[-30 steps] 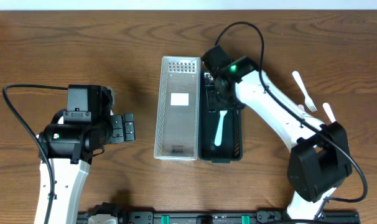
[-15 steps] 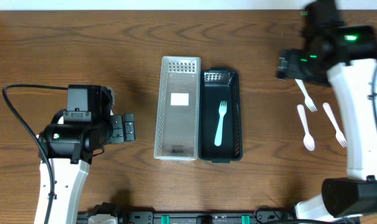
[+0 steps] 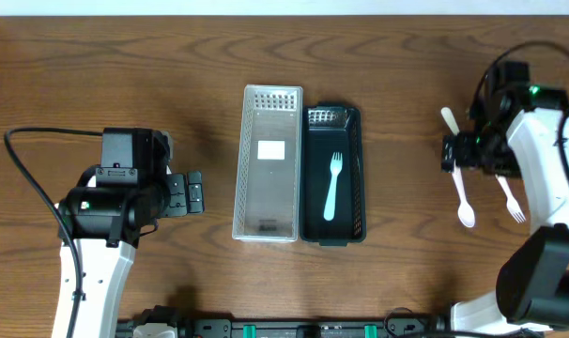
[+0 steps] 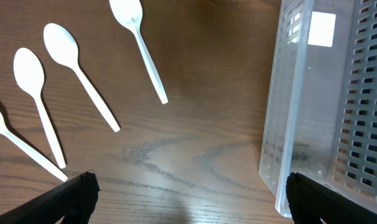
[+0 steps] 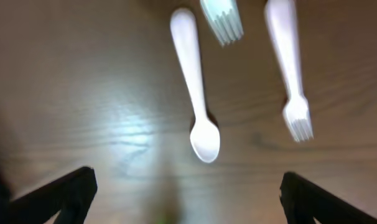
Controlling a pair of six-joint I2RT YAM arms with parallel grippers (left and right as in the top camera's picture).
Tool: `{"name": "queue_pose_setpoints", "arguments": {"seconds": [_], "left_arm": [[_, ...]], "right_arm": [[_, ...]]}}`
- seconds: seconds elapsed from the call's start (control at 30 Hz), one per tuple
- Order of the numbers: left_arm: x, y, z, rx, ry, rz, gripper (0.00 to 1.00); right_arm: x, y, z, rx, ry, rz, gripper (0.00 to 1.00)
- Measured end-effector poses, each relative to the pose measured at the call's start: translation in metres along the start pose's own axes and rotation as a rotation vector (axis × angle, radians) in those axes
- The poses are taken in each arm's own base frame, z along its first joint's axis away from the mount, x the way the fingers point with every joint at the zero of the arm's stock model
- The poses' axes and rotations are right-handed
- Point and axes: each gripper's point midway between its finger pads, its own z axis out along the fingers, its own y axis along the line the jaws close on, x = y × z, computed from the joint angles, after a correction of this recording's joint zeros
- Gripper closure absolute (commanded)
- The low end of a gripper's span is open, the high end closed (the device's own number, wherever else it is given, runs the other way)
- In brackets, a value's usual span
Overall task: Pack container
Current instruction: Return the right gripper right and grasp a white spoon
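While the right fingers (image 5: 61, 198) hang spread wide and empty above the bench (image 5: 101, 93), the white spoon (image 5: 193, 81) lies straight ahead between them, bowl end nearest. It looks like the natural next pick. I judge the step goes best if the fingers come down on the handle rather than the bowl. They should sit across the handle, low enough to pinch the thin plastic off the wood without skidding it.

Just beside the spoon on the right lies a fork (image 5: 290, 62), and a second fork (image 5: 221, 17) lies near the spoon's handle end. The closing fingers should stay off both.

Farther off, well apart to the left, the black container (image 3: 348, 211) holds one fork (image 3: 331, 188) with room alongside. A clear basket (image 3: 269, 202) sits right against it. Farthest, the left fingers (image 4: 61, 199) are also spread and hold nothing, near loose spoons (image 4: 83, 78).
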Motion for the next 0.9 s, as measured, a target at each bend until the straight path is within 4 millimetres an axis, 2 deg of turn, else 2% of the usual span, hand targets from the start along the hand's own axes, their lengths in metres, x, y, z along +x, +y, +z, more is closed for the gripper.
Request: {"name": "queue_pose_setpoints", "arguments": {"seconds": [0.17,0.4,0.63,0.9], "left_arm": [[0.0,0.0,0.0,0.0,0.001,0.0,0.02],[0.0,0.0,0.0,0.0,0.0,0.0,0.02],[0.0,0.0,0.0,0.0,0.001,0.0,0.02],[0.004,0.0,0.0,-0.002,0.014,0.0,0.02]], "right_arm": [[0.009,0.002,0.041,-0.039,0.002,-0.094,0.02],[0.015,0.001,0.077,-0.119,-0.038,-0.122,0.02],[0.006,-0.012,0.085,-0.13,-0.099,-0.09,0.03],[0.006,-0.01,0.092,-0.138,-0.115,-0.088,0.04]]}}
